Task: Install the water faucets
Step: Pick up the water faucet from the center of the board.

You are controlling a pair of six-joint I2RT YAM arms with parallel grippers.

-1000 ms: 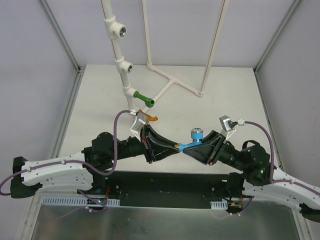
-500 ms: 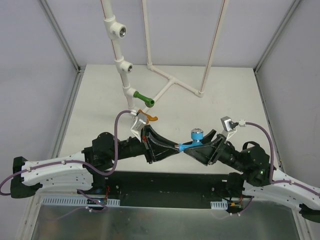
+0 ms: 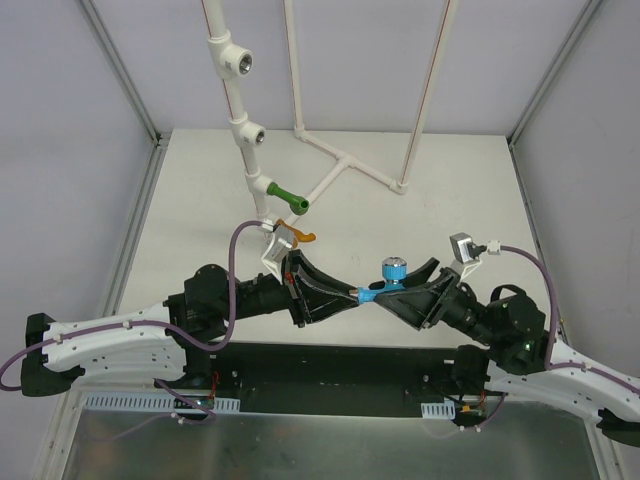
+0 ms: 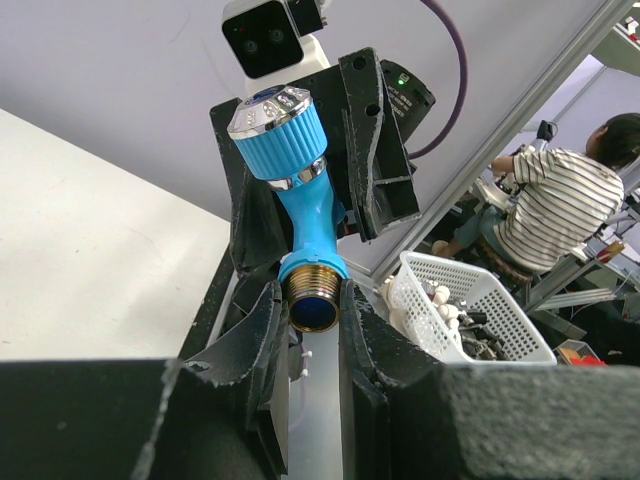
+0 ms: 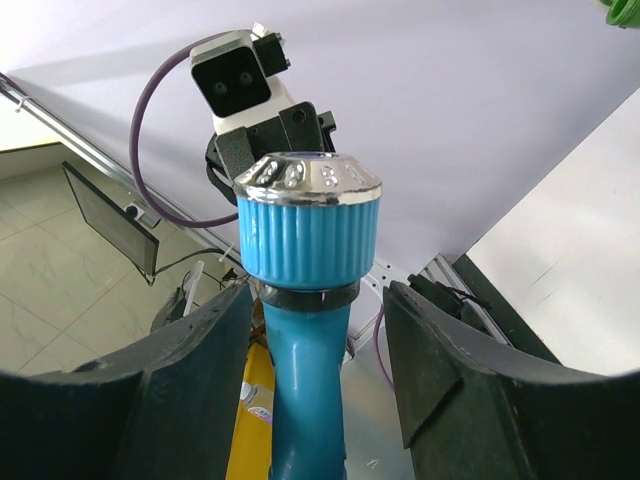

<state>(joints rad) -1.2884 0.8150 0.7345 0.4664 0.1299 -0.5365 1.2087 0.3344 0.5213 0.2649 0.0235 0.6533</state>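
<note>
Left tool (image 4: 312,300) clenched on the brass threaded end of the blue tap (image 4: 305,205), holding it up off the counter (image 3: 200,200) between the two arms. Right tool (image 5: 315,340) released: fingers either side of the tap's neck, gaps visible on both sides. Green tap (image 3: 290,197) sits in a tee on the white pipe (image 3: 240,110). Orange tap (image 3: 305,237) is partly hidden by the left wrist.

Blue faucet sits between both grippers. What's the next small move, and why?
Probably close the right gripper where it is: its jaws stand clear either side of the blue faucet, while the left gripper clamps the brass threaded end, so the faucet seems secured.
</note>
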